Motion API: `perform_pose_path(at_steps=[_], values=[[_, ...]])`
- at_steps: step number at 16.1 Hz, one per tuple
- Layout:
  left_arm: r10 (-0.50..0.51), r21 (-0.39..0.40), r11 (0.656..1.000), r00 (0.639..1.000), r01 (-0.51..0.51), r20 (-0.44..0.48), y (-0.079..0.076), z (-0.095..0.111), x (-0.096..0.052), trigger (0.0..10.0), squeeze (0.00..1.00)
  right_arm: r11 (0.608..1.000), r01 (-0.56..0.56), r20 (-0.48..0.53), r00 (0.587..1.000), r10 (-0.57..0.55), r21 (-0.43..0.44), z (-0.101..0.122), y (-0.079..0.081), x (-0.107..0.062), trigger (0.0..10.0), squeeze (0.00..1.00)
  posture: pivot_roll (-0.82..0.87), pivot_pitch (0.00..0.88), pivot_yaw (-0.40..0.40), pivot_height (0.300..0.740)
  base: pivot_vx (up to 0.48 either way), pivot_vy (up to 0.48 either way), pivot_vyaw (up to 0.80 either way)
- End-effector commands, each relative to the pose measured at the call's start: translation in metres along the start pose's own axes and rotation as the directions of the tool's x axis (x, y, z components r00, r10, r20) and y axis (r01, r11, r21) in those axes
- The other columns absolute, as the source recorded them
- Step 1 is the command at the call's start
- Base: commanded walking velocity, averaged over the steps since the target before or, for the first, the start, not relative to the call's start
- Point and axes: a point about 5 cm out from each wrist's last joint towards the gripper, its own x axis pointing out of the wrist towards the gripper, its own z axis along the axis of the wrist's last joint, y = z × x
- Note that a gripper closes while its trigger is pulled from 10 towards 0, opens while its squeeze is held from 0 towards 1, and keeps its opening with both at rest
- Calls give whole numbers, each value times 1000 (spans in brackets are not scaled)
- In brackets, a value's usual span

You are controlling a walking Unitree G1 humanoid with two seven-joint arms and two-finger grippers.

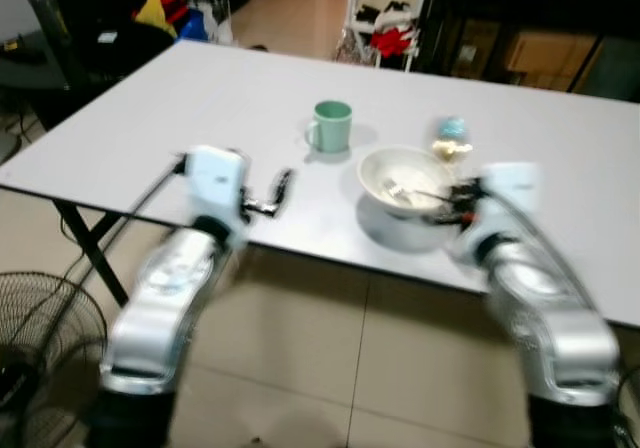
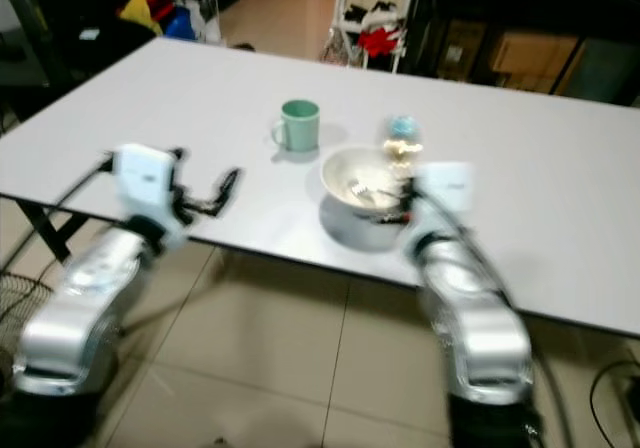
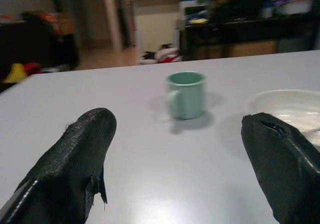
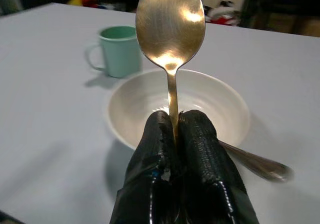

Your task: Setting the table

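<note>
On the white table [image 1: 200, 108] stand a green mug [image 1: 331, 125] and, to its right, a white bowl [image 1: 404, 179]. My right gripper [image 4: 174, 118] is shut on the neck of a metal spoon [image 4: 170, 24], holding it upright just before the bowl's [image 4: 220, 101] near rim. In the left eye view this gripper [image 1: 452, 202] sits at the bowl's right side. A fork lies in the bowl, its handle sticking out over the rim. My left gripper [image 1: 276, 194] hovers open over the table's front edge, left of the bowl. Its fingers [image 3: 75, 159] are spread wide, and the mug [image 3: 186, 95] shows between them.
A floor fan [image 1: 40, 338] is at the lower left beside the table leg. Cluttered shelves and a rack [image 1: 385, 23] line the far side. Tiled floor lies below the table's front edge.
</note>
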Motion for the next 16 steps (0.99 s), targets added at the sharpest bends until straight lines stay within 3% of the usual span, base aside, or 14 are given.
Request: perform_pose_path(at_steps=[1, 14, 16], values=[[-23, -6, 1000, 1000, 23, 8, -6, 2, 2, 10000, 0, 999, 37, 10, 999, -37, -8, 3, -10, -2, 10000, 0, 87, 0, 6, 740, 307, 0, 0], [-33, 0, 999, 999, 33, 2, -6, 2, 3, 10000, 0, 1000, 27, 2, 1000, -27, -8, 3, -8, -2, 10000, 0, 88, 0, 16, 740, 306, 0, 0], [-89, 15, 996, 996, 89, -6, -9, 1, 3, 10000, 0, 999, 4, -2, 1000, -4, -45, 6, -9, -1, 10000, 0, 83, 0, 19, 740, 152, 0, 0]])
